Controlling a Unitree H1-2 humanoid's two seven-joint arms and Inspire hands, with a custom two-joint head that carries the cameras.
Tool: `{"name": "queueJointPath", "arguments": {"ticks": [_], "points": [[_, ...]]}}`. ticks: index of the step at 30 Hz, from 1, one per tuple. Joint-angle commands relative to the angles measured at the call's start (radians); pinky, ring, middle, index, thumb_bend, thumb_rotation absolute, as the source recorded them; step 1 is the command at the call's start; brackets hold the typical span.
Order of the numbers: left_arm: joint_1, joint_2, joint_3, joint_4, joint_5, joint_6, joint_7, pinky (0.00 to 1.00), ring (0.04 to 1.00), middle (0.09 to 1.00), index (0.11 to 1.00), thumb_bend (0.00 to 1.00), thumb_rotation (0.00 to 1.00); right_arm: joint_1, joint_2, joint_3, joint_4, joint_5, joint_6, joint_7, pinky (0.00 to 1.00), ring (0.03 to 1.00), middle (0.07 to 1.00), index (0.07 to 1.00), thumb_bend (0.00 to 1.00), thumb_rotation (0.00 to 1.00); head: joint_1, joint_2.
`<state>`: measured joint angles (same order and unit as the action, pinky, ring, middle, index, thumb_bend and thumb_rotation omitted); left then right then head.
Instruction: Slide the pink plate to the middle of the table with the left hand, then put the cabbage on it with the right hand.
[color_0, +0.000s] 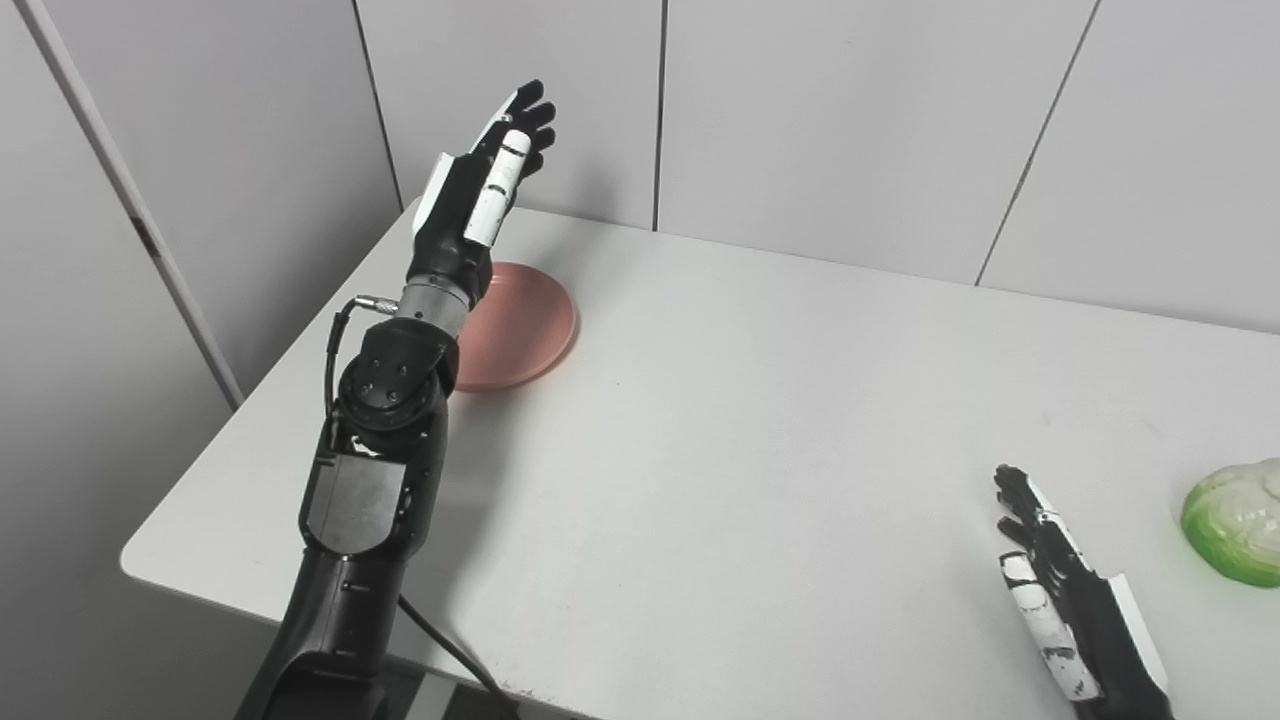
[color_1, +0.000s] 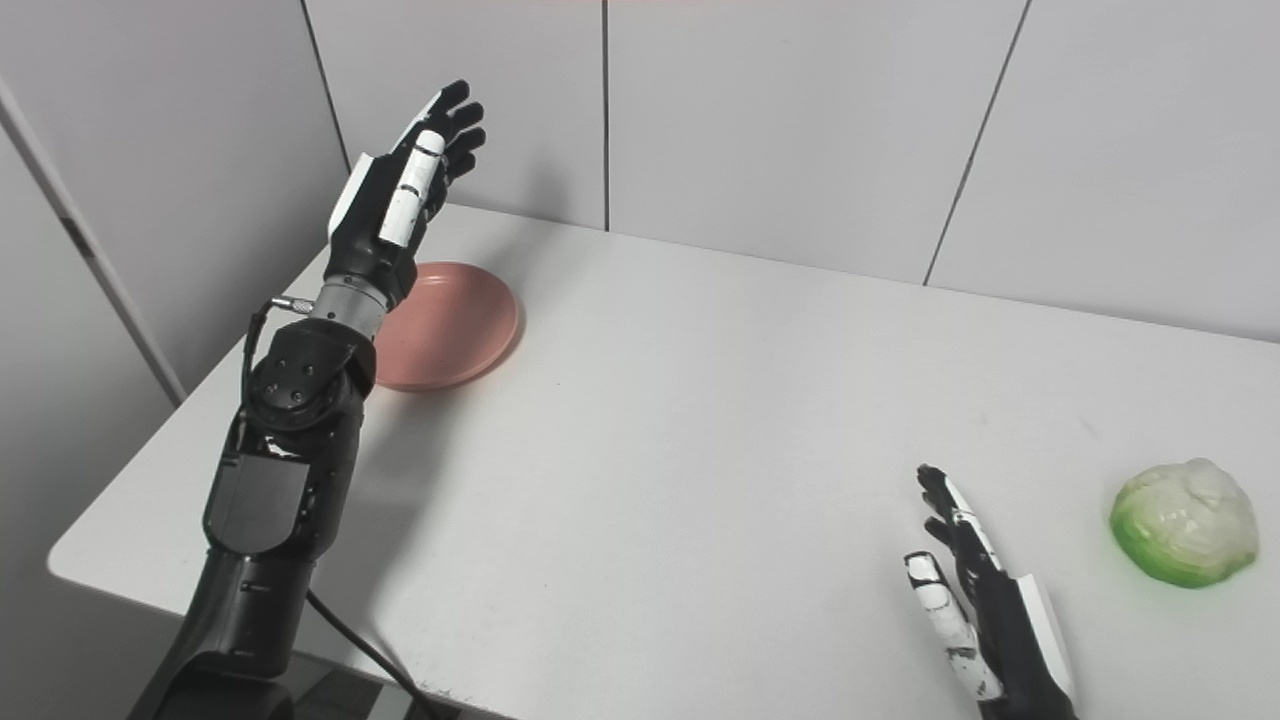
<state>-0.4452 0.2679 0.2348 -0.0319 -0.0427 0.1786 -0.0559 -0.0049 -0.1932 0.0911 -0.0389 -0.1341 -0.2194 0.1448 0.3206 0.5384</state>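
Note:
A pink plate (color_0: 525, 325) lies flat near the table's far left corner, partly hidden behind my left wrist. My left hand (color_0: 490, 175) is raised well above the plate's left side, open, fingers stretched up and away, holding nothing. A pale green and white cabbage (color_1: 1185, 522) rests on the table at the right, cut by the frame edge in the left eye view. My right hand (color_1: 965, 590) hovers low over the near right of the table, open and empty, a hand's width left of the cabbage.
The white table (color_0: 760, 420) stretches between plate and cabbage. Its left edge and front edge fall away close to my left arm. Grey wall panels (color_0: 850, 120) stand right behind the far edge.

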Motion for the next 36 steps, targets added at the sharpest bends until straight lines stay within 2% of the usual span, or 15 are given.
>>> {"name": "queueJointPath", "arguments": {"ticks": [1, 3, 4, 7, 13, 17, 24, 31, 33, 36], "points": [[-0.050, 0.040, 0.015, 0.024, -0.014, -0.030, 0.008, 0.91, 0.906, 0.921, 0.916, 0.43, 0.97, 0.016, 0.001, 0.004, 0.035, 0.002, 0.000, 0.001, 0.91, 0.942, 0.938, 0.922, 0.34, 1.00, 0.003, 0.000], [-0.053, 0.051, 0.027, 0.053, -0.021, -0.038, 0.011, 0.90, 0.895, 0.914, 0.911, 0.43, 0.96, 0.016, 0.000, 0.004, 0.035, 0.002, -0.001, 0.000, 0.91, 0.940, 0.937, 0.923, 0.34, 1.00, 0.002, -0.001], [-0.054, 0.054, 0.032, 0.063, -0.025, -0.036, 0.015, 0.87, 0.883, 0.902, 0.897, 0.43, 0.90, 0.016, -0.001, 0.004, 0.036, 0.003, -0.002, 0.001, 0.91, 0.940, 0.938, 0.925, 0.33, 1.00, 0.002, -0.001], [-0.057, 0.062, 0.051, 0.104, -0.035, -0.039, 0.028, 0.85, 0.887, 0.901, 0.898, 0.40, 0.87, 0.017, -0.004, 0.006, 0.032, -0.001, -0.002, 0.001, 0.90, 0.938, 0.939, 0.927, 0.33, 1.00, 0.005, 0.002], [-0.061, 0.073, 0.082, 0.154, -0.061, -0.051, 0.031, 0.88, 0.906, 0.914, 0.885, 0.39, 0.92, 0.015, -0.007, 0.002, 0.037, 0.016, 0.001, 0.005, 0.91, 0.942, 0.940, 0.924, 0.34, 1.00, 0.008, -0.002], [-0.057, 0.099, 0.084, 0.195, -0.057, -0.068, 0.032, 0.90, 0.920, 0.934, 0.923, 0.37, 1.00, 0.015, -0.012, 0.000, 0.039, 0.016, 0.000, 0.005, 0.91, 0.941, 0.936, 0.922, 0.35, 1.00, 0.015, -0.003], [-0.043, 0.123, 0.104, 0.241, -0.076, -0.102, 0.044, 0.91, 0.921, 0.934, 0.920, 0.39, 1.00, 0.015, -0.015, -0.003, 0.036, 0.019, 0.003, 0.004, 0.92, 0.944, 0.941, 0.927, 0.32, 1.00, 0.021, -0.005], [-0.042, 0.113, 0.141, 0.223, -0.105, -0.063, 0.085, 0.87, 0.903, 0.909, 0.889, 0.39, 0.93, 0.017, -0.018, -0.004, 0.025, 0.018, 0.019, 0.004, 0.92, 0.946, 0.943, 0.930, 0.32, 1.00, 0.031, -0.003], [-0.040, 0.111, 0.146, 0.213, -0.108, -0.049, 0.096, 0.88, 0.896, 0.901, 0.885, 0.39, 0.95, 0.017, -0.019, -0.005, 0.025, 0.019, 0.018, 0.004, 0.92, 0.946, 0.946, 0.931, 0.33, 1.00, 0.033, -0.002], [-0.045, 0.120, 0.153, 0.234, -0.116, -0.068, 0.098, 0.90, 0.909, 0.908, 0.888, 0.37, 0.99, 0.015, -0.019, -0.005, 0.026, 0.023, 0.012, 0.006, 0.92, 0.945, 0.945, 0.931, 0.32, 1.00, 0.033, -0.001]]}}
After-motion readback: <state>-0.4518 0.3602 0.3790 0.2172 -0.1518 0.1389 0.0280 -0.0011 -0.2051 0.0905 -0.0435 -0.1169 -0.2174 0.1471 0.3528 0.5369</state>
